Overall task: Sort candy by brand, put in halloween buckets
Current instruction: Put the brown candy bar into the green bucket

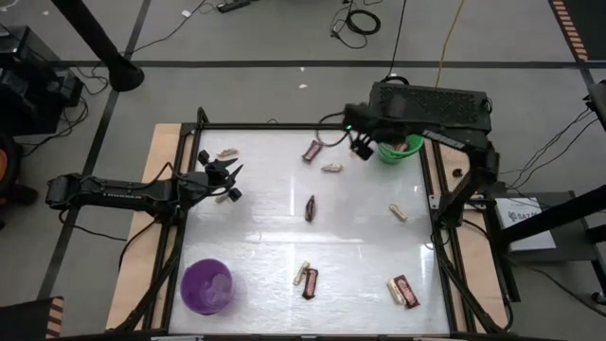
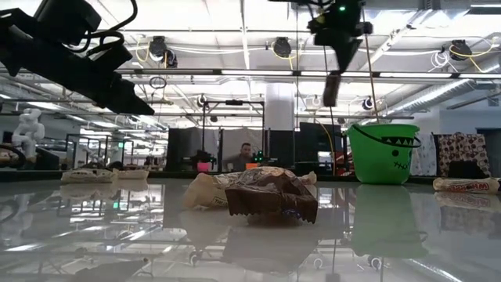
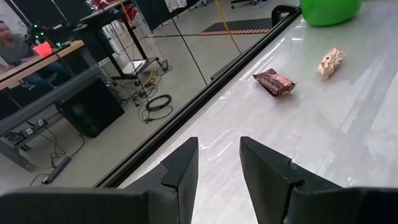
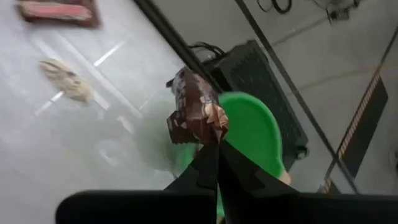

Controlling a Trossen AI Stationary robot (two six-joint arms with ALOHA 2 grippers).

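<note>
My right gripper is shut on a dark red-brown candy bar, high above the table just left of the green bucket, which stands at the far right corner. In the low view the bar hangs over the bucket's left rim. My left gripper hovers open at the table's left side, between two tan candies; in its wrist view nothing lies between the fingers. The purple bucket stands at the near left corner. My right gripper pinches the dark red-brown bar by one end between its two fingertips, coming from above and pointing down. The bar is lifted clear and hangs nearly upright below the fingers, with its free end lowest.
Loose candies lie on the glossy table: a brown one and a tan one near the far edge, a brown one mid-table, a tan one at the right, mixed pairs near the front. A black rail frames the table.
</note>
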